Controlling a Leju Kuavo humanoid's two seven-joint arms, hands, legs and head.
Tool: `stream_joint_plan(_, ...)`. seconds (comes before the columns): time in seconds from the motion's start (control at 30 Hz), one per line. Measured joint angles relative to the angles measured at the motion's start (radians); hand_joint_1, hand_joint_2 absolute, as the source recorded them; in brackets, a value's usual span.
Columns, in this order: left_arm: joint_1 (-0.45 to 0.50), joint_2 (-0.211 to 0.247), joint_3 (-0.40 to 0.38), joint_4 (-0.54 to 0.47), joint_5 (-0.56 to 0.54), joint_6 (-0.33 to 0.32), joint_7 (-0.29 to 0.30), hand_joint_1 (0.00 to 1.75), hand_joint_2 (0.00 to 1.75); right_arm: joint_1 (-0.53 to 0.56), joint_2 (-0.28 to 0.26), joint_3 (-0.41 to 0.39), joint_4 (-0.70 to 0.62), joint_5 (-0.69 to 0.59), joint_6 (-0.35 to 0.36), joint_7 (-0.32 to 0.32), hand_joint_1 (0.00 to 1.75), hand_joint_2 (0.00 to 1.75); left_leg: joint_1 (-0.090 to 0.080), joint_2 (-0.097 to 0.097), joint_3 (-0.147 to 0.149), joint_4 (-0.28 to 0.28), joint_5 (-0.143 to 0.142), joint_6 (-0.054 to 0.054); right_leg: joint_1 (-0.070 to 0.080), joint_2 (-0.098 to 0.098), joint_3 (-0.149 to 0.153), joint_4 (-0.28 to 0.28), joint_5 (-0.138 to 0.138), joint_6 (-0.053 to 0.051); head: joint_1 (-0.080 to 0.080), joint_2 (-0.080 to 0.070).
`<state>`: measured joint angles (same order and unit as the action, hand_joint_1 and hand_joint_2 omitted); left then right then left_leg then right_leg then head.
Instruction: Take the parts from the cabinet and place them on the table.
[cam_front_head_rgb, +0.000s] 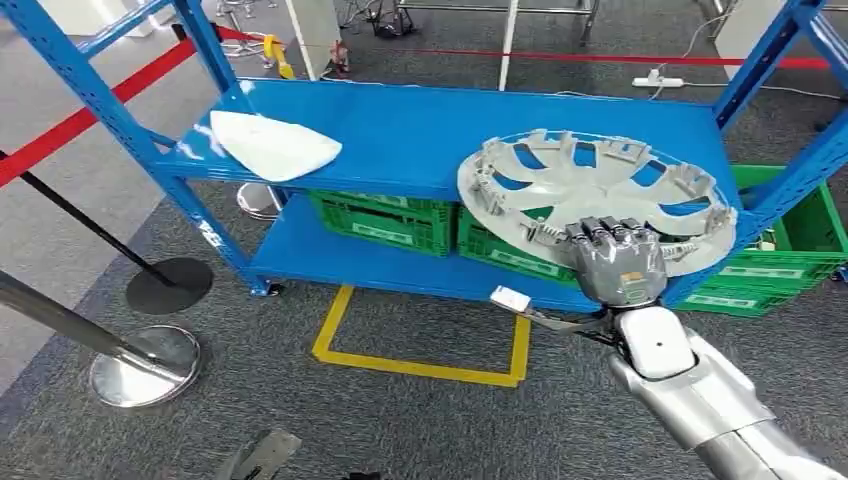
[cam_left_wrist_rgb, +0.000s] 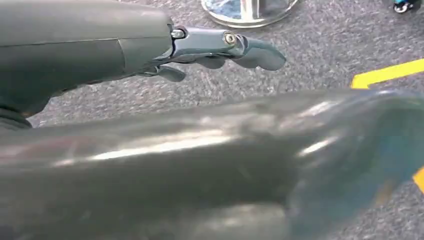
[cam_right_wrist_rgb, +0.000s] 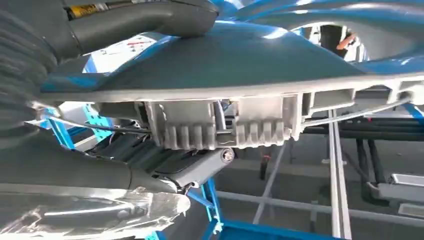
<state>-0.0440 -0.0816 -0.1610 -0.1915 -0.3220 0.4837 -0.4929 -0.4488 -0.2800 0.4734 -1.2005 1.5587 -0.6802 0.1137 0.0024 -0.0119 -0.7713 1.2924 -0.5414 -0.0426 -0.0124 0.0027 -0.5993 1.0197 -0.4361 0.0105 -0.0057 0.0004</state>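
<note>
Right robot hand (cam_front_head_rgb: 617, 262) is reaching in from the lower right on a silver arm (cam_front_head_rgb: 700, 395) and gripping the near rim of the hubcap (cam_front_head_rgb: 590, 190). In the right wrist view the dark fingers are lying over the ribbed clips on top of the rim and the thumb is pressing up beneath it, so the hubcap (cam_right_wrist_rgb: 225, 75) is being held between them. The grey hubcap is lying inner side up at the right end of the blue shelf (cam_front_head_rgb: 440, 130), its near edge overhanging the shelf front. A white cloth-like part (cam_front_head_rgb: 270, 145) is resting at the left end of the same shelf, well apart from the hubcap. Green crates (cam_front_head_rgb: 385, 220) are sitting on the lower level of the shelf. Left robot hand (cam_left_wrist_rgb: 220, 47) is hanging over grey carpet (cam_left_wrist_rgb: 310, 45), holding nothing, its fingers loosely extended and slightly apart. Yellow tape (cam_front_head_rgb: 420, 365) is marking the floor in front of the shelf.
</note>
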Motion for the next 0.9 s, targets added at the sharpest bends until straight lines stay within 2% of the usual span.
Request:
stream_joint_plan(0.03,0.0,0.0,0.0,0.0,0.0,0.0,0.0,0.0,0.0,0.001,0.0,-0.001,0.0,0.0,0.0,-0.005,1.75,1.75,0.001,0.0,0.009,0.017,0.017,-0.001,0.0,-0.001,-0.014,0.001,0.01,0.003,0.0,0.0)
stream_joint_plan(0.07,0.0,0.0,0.0,0.0,-0.001,0.0,0.0,0.0,0.0,0.001,0.0,-0.002,0.0,0.0,0.0,-0.011,1.75,1.75,0.003,0.0,0.038,-0.003,0.057,-0.001,-0.001,-0.001,-0.029,0.001,0.022,0.007,0.0,0.0)
stream_joint_plan(0.1,-0.001,0.0,0.0,0.0,-0.001,0.001,0.0,0.0,0.0,0.001,0.0,-0.005,0.0,0.0,0.0,-0.016,1.75,1.75,0.004,0.0,0.087,-0.059,0.094,0.0,-0.002,0.0,-0.044,0.002,0.032,0.011,0.0,0.0)
stream_joint_plan(0.13,-0.003,0.0,0.0,0.0,-0.002,0.001,0.0,0.0,0.0,0.001,0.0,-0.009,0.0,-0.002,0.0,-0.019,1.75,1.75,0.006,0.0,0.145,-0.132,0.105,0.001,-0.003,0.0,-0.053,0.002,0.042,0.015,0.0,0.0)
stream_joint_plan(0.17,-0.007,0.0,0.0,0.0,-0.003,0.001,0.0,0.0,0.0,0.001,0.0,-0.013,0.0,-0.005,0.0,-0.028,1.75,1.75,0.008,0.0,0.212,-0.216,0.085,0.001,-0.001,0.001,-0.059,0.003,0.051,0.021,-0.002,0.0)
stream_joint_plan(0.2,-0.011,-0.001,0.0,0.0,-0.005,0.002,0.0,0.0,0.0,0.0,0.0,-0.018,-0.001,-0.008,0.0,-0.031,1.75,1.75,0.004,-0.003,0.26,-0.299,0.053,0.008,0.003,0.0,-0.066,0.005,0.057,0.026,-0.001,0.0)
stream_joint_plan(0.23,-0.014,-0.002,0.0,0.0,-0.006,0.003,0.0,0.0,0.0,0.0,0.0,-0.023,0.0,-0.015,0.0,-0.034,1.75,1.75,0.002,-0.003,0.257,-0.308,0.05,0.022,0.003,-0.001,-0.068,0.0,0.072,0.031,0.0,0.0)
stream_joint_plan(0.27,-0.013,-0.002,0.0,0.0,-0.009,0.006,0.0,0.0,0.0,0.0,0.002,-0.024,0.0,-0.016,0.0,-0.04,1.75,1.75,-0.001,-0.004,0.25,-0.311,0.057,0.027,0.0,-0.002,-0.071,-0.007,0.084,0.037,-0.002,0.0)
stream_joint_plan(0.3,-0.011,-0.002,0.0,0.0,-0.01,0.006,0.001,0.0,0.0,0.001,0.002,-0.024,0.001,-0.016,0.0,-0.047,1.75,1.75,-0.003,-0.003,0.243,-0.309,0.065,0.038,-0.002,-0.001,-0.073,-0.014,0.095,0.045,0.0,0.0)
stream_joint_plan(0.33,-0.007,-0.001,0.0,0.0,-0.01,0.007,0.002,0.0,0.0,0.003,0.002,-0.024,0.003,-0.017,0.0,-0.051,1.75,1.75,0.002,0.0,0.237,-0.317,0.076,0.048,-0.003,0.001,-0.081,-0.014,0.097,0.051,-0.003,0.0)
stream_joint_plan(0.37,-0.006,0.0,0.001,0.0,-0.01,0.01,0.003,0.0,0.0,0.004,0.002,-0.024,0.004,-0.019,0.0,-0.053,1.75,1.75,0.002,0.0,0.228,-0.317,0.082,0.055,-0.004,0.0,-0.098,0.004,0.063,0.053,0.001,0.0)
stream_joint_plan(0.4,-0.007,0.0,0.001,0.0,-0.011,0.015,0.004,0.0,0.0,0.004,0.003,-0.024,0.004,-0.024,0.0,-0.058,1.75,1.75,0.001,0.0,0.219,-0.317,0.09,0.064,-0.004,0.0,-0.111,0.054,0.009,0.053,0.004,0.0)
stream_joint_plan(0.43,-0.008,-0.002,0.001,0.0,-0.011,0.019,0.006,0.0,0.0,0.004,0.003,-0.024,0.004,-0.027,0.0,-0.06,1.75,1.75,-0.001,0.0,0.209,-0.317,0.099,0.067,-0.003,0.0,-0.133,0.135,-0.048,0.055,0.005,0.0)
stream_joint_plan(0.47,-0.009,-0.002,0.001,0.0,-0.012,0.021,0.011,0.0,0.0,0.004,0.003,-0.024,0.004,-0.029,0.0,-0.061,1.75,1.75,-0.003,0.0,0.199,-0.316,0.108,0.069,-0.002,0.0,-0.158,0.224,-0.092,0.056,0.005,0.0)
stream_joint_plan(0.5,-0.008,-0.002,0.001,0.0,-0.012,0.023,0.015,0.0,0.0,0.004,0.003,-0.024,0.005,-0.029,0.0,-0.062,1.75,1.75,-0.005,0.0,0.189,-0.315,0.116,0.07,0.0,0.0,-0.175,0.294,-0.111,0.056,0.005,0.0)
stream_joint_plan(0.53,-0.007,-0.002,0.001,0.0,-0.012,0.024,0.017,0.0,0.0,0.004,0.003,-0.024,0.005,-0.027,0.0,-0.063,1.75,1.75,-0.007,0.0,0.18,-0.315,0.124,0.07,0.001,0.0,-0.172,0.319,-0.099,0.054,0.005,0.0)
stream_joint_plan(0.57,-0.007,-0.002,0.001,0.0,-0.012,0.024,0.019,0.0,0.0,0.004,0.003,-0.024,0.005,-0.026,0.0,-0.063,1.75,1.75,-0.009,0.0,0.173,-0.315,0.13,0.069,0.002,0.0,-0.146,0.299,-0.073,0.052,0.005,0.0)
stream_joint_plan(0.6,-0.007,-0.002,0.001,0.0,-0.012,0.024,0.019,0.0,0.0,0.004,0.003,-0.024,0.005,-0.021,0.0,-0.061,1.75,1.75,-0.01,0.0,0.167,-0.314,0.136,0.068,0.003,0.0,-0.099,0.237,-0.043,0.047,0.005,0.0)
stream_joint_plan(0.63,-0.007,-0.002,0.001,0.0,-0.013,0.024,0.019,0.0,0.0,0.004,0.003,-0.025,0.005,-0.013,0.0,-0.057,1.75,1.75,-0.01,0.0,0.163,-0.314,0.141,0.066,0.005,0.0,-0.03,0.138,-0.02,0.042,0.005,0.0)
stream_joint_plan(0.67,-0.007,-0.003,0.001,0.0,-0.013,0.024,0.019,0.0,0.0,0.003,0.003,-0.026,0.005,-0.007,0.0,-0.052,1.75,1.75,-0.011,-0.001,0.161,-0.312,0.145,0.062,0.007,-0.001,0.036,0.032,-0.031,0.036,0.005,0.0)
stream_joint_plan(0.7,-0.007,-0.003,0.001,0.0,-0.014,0.024,0.019,0.0,0.0,0.001,0.004,-0.026,0.004,-0.002,0.0,-0.048,1.75,1.75,-0.015,-0.001,0.153,-0.312,0.15,0.056,0.011,0.0,0.076,-0.009,-0.05,0.033,0.003,0.0)
stream_joint_plan(0.73,-0.007,-0.002,0.001,0.0,-0.015,0.024,0.019,0.0,0.0,0.0,0.004,-0.026,0.004,0.0,0.0,-0.041,1.75,1.75,-0.014,-0.004,0.151,-0.312,0.157,0.049,0.013,0.005,0.067,-0.009,-0.046,0.032,0.002,0.0)
stream_joint_plan(0.77,-0.007,-0.002,0.001,0.0,-0.016,0.024,0.02,0.0,0.0,-0.002,0.004,-0.025,0.004,0.002,0.0,-0.029,1.75,1.75,-0.013,-0.004,0.149,-0.311,0.164,0.043,0.015,0.001,0.063,-0.01,-0.044,0.029,0.005,0.0)
stream_joint_plan(0.8,-0.007,-0.002,0.001,0.0,-0.018,0.024,0.021,0.0,0.0,-0.004,0.003,-0.023,0.005,0.002,0.0,-0.011,1.75,1.75,-0.012,-0.005,0.147,-0.313,0.17,0.038,0.017,0.0,0.059,-0.008,-0.041,0.024,0.002,0.0)
stream_joint_plan(0.83,-0.006,0.0,0.001,0.0,-0.019,0.024,0.022,0.0,0.0,-0.006,0.002,-0.018,0.005,0.002,0.0,0.014,1.75,1.75,-0.018,-0.008,0.144,-0.313,0.174,0.033,0.01,-0.006,0.057,-0.017,-0.033,0.014,0.004,0.0)
stream_joint_plan(0.87,-0.005,0.003,0.001,0.0,-0.019,0.024,0.022,0.0,0.0,-0.014,-0.001,-0.009,0.007,0.002,0.0,0.042,1.75,1.75,-0.016,-0.006,0.134,-0.301,0.154,0.028,0.004,-0.015,0.055,-0.021,-0.025,0.005,0.003,0.0)
stream_joint_plan(0.9,-0.005,0.003,0.001,0.0,-0.02,0.024,0.023,0.0,0.0,-0.02,-0.002,-0.001,0.008,0.002,0.0,0.053,1.75,1.75,-0.014,-0.004,0.115,-0.256,0.116,0.02,0.002,-0.018,0.049,-0.022,-0.02,-0.003,-0.007,0.0)
